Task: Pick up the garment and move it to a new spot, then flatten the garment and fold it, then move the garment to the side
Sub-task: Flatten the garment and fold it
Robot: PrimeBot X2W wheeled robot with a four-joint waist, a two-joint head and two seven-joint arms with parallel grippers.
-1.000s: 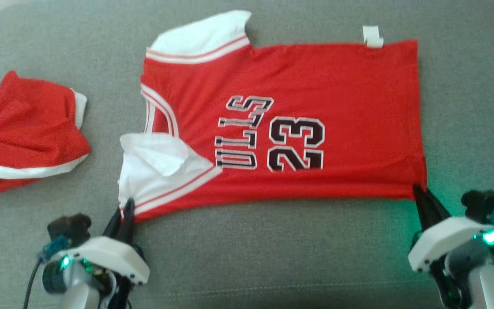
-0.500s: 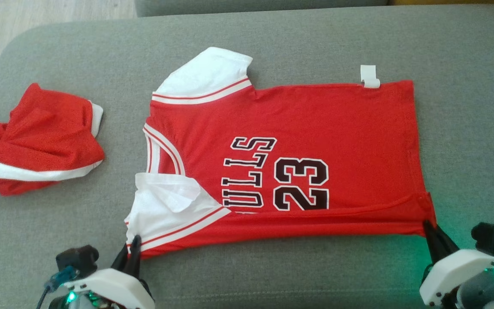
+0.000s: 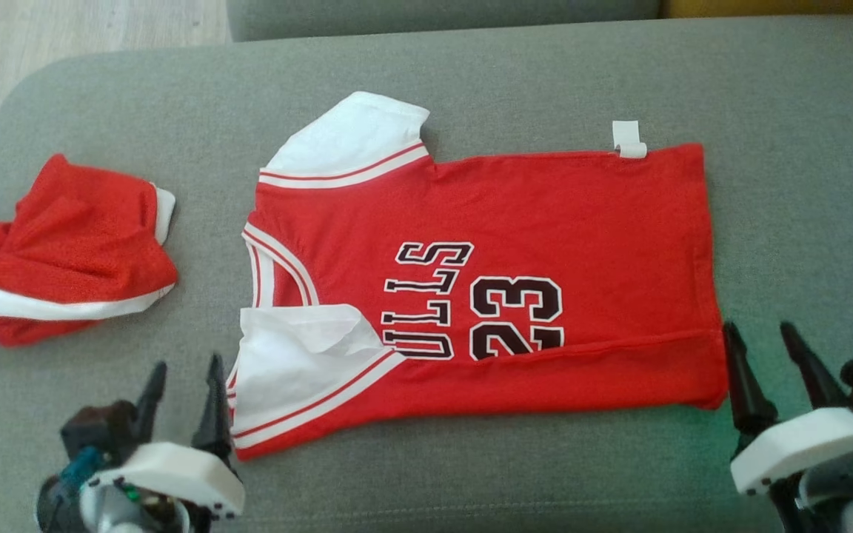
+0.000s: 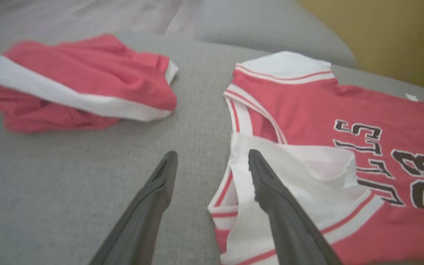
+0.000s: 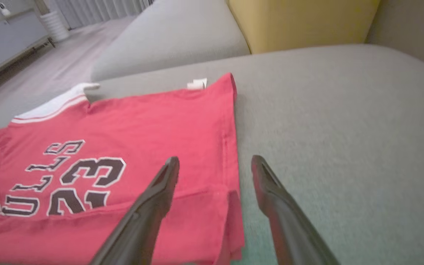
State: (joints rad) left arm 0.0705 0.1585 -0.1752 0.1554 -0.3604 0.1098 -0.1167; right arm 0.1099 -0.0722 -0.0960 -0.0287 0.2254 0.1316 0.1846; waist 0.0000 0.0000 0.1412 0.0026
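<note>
Head view: the jersey lies flat on the sofa, near edge folded over. My left gripper and right gripper flank its near corners, jaws spread, empty. Crumpled shorts lie apart, left.

The red jersey at mid-frame carries black, white-edged print lying sideways: the letters "ULLS", with the number "23" just beside them.

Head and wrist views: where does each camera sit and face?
Head view: on the head, looking down at the jersey on the sofa; left claw and right claw, open.
Left wrist view: along the left claw, toward the sleeve and shorts.
Right wrist view: along the right claw, over the jersey's hem.
Both wrist views share the 23.
</note>
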